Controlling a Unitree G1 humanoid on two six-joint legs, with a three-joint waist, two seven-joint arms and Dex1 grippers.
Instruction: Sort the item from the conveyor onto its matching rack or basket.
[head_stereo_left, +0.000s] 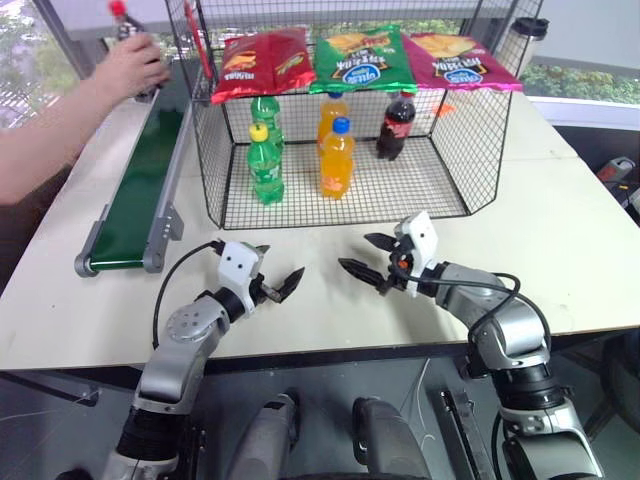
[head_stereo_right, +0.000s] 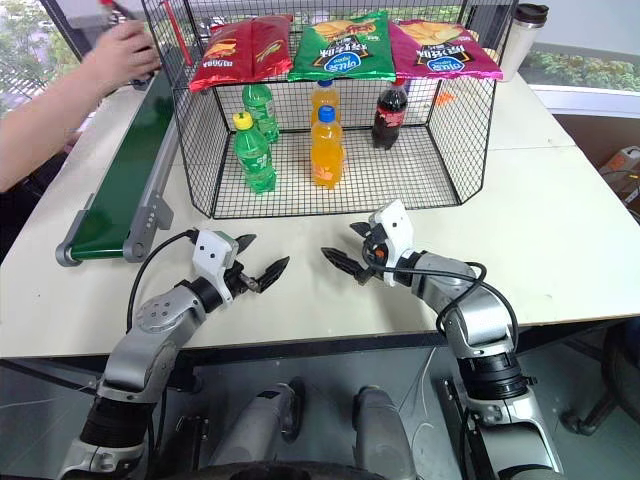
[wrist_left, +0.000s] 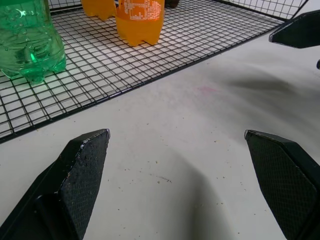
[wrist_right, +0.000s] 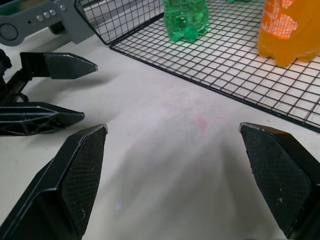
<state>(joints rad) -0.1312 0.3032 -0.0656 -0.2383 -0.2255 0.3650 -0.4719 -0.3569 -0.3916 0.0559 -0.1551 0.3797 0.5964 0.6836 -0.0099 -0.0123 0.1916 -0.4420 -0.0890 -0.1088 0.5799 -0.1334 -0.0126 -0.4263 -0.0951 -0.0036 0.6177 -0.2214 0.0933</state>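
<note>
At the belt's (head_stereo_left: 140, 185) far end a hand (head_stereo_left: 130, 68) sets the cola (head_stereo_left: 127, 30); both grippers, left (head_stereo_left: 278, 285) and right (head_stereo_left: 372, 265), wait wide open and empty: hold until released.

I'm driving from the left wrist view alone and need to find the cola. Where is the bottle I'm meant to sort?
Observer: A person's hand holds a cola bottle over the far end of the conveyor.
Operator: Is a cola already in the basket?
Observer: Yes, one cola bottle stands at the back right of the basket.
Operator: What sits above the basket?
Observer: Three chip bags, red, green and pink, lie across its top.
</note>
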